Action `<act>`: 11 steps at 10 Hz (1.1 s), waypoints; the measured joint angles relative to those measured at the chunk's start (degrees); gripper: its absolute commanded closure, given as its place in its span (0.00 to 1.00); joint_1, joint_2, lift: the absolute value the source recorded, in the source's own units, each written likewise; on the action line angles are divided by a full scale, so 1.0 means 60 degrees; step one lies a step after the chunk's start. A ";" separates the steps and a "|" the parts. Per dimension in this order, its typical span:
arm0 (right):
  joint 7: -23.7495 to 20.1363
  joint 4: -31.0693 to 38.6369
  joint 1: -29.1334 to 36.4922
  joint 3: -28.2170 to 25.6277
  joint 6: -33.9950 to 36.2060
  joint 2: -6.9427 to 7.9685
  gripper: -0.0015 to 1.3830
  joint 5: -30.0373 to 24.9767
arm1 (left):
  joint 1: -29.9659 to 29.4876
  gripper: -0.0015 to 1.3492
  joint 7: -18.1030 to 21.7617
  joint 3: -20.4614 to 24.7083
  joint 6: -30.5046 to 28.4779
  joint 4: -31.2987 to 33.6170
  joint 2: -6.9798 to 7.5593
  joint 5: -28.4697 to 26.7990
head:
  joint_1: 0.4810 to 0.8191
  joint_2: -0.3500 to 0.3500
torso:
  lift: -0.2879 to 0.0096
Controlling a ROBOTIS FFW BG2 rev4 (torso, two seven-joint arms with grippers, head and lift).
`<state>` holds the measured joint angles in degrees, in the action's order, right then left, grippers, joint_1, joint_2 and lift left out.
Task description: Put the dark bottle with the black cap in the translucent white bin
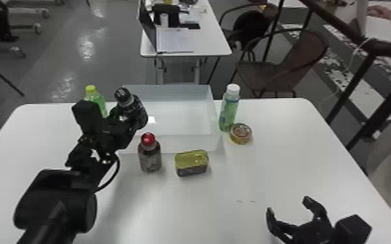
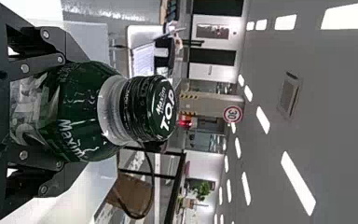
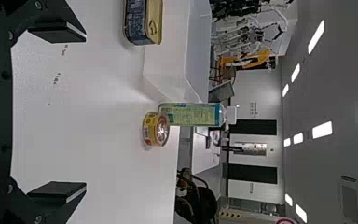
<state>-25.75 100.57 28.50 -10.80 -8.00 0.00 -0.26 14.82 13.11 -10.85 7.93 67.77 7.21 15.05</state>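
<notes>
My left gripper [image 1: 120, 118] is shut on the dark bottle [image 1: 138, 112], which leans slightly, black cap up, over the left side of the translucent white bin [image 1: 172, 142]. In the left wrist view the dark bottle [image 2: 81, 112] sits between the two fingers of my left gripper [image 2: 44, 112], its black cap pointing away from them. The right arm is parked at the front right of the table, its gripper [image 1: 287, 207] open and holding nothing; in the right wrist view that gripper [image 3: 58, 116] has its fingers wide apart.
A red-capped bottle [image 1: 150, 157] and a rectangular tin [image 1: 191, 163] stand in front of the bin. At its right are a green bottle [image 1: 230, 108] and a round tin [image 1: 241, 133]. A yellow-capped green bottle [image 1: 96, 99] stands left, partly behind the left arm.
</notes>
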 measured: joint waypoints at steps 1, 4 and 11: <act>-0.0006 -0.0043 -0.0041 -0.0001 0.0000 0.0000 0.12 0.0006 | 0.0343 0.59 0.0182 -0.0192 0.0176 -0.0679 -0.0028 0.0080 | 0.63 0.36 | 0.67; -0.0065 -0.0172 -0.0158 0.0001 0.0000 0.0000 0.12 0.0013 | 0.1092 0.35 0.0305 -0.0197 0.0516 -0.1877 -0.0125 -0.0115 | 0.63 0.36 | 0.67; -0.0073 -0.0102 -0.0122 0.0005 0.0000 0.0000 0.12 -0.0005 | 0.0887 0.26 0.0239 0.0090 0.1064 -0.1621 -0.0075 -0.0127 | 0.63 0.39 | 0.67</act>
<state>-26.19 99.96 27.77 -10.78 -8.00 0.00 -0.29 20.14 14.55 -10.31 14.32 58.04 6.76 14.28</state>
